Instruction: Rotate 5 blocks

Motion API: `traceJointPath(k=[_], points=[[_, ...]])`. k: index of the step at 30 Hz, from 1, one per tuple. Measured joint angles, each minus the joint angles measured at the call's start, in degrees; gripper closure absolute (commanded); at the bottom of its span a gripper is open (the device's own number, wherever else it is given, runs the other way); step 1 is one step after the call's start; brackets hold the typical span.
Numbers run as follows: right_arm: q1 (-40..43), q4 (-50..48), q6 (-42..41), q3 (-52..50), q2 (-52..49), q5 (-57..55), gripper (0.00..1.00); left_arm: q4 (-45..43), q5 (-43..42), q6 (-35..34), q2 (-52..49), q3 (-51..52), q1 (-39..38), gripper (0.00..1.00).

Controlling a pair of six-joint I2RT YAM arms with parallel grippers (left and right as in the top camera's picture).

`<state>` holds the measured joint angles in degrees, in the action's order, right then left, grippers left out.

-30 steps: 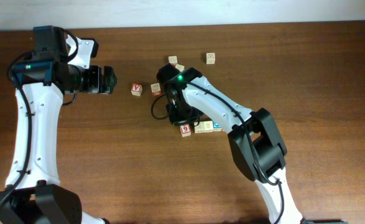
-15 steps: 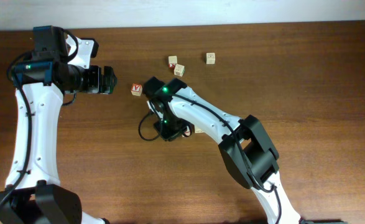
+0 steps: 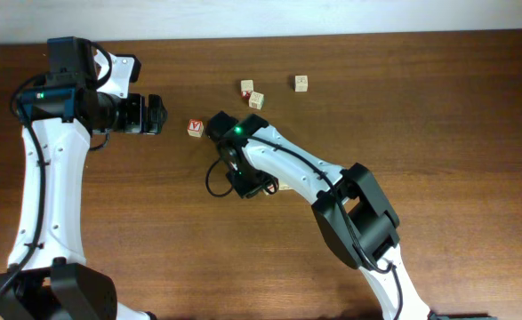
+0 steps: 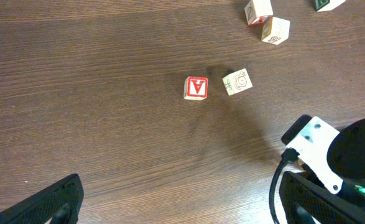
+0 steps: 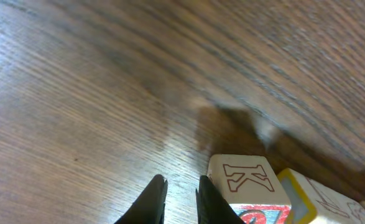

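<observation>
Right gripper (image 5: 181,186): fingers nearly together, empty, just left of K block (image 5: 247,180). Left gripper (image 4: 179,190): spread wide, holding nothing. Risk: the closed tips shove K block into yellow-edged block (image 5: 306,196) and probably skew both; the arm hides them overhead.

On the counter (image 3: 456,116), mark = V cube (image 3: 195,128): one block (image 4: 237,81) just beside its right, pair of blocks (image 3: 256,99) further right and behind, close together, lone block (image 3: 301,83) rightmost behind, K block (image 5: 247,180) right and in front, touching a neighbour block (image 5: 319,199).
</observation>
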<state>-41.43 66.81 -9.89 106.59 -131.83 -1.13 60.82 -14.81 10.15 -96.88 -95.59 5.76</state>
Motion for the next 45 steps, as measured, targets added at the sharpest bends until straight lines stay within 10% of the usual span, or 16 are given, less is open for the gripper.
traceJointPath(k=[45], points=[[8.7,-0.2,-11.21,3.58,0.0,2.27,0.96,0.02,0.0,0.0,0.0,0.0,0.0,0.01]])
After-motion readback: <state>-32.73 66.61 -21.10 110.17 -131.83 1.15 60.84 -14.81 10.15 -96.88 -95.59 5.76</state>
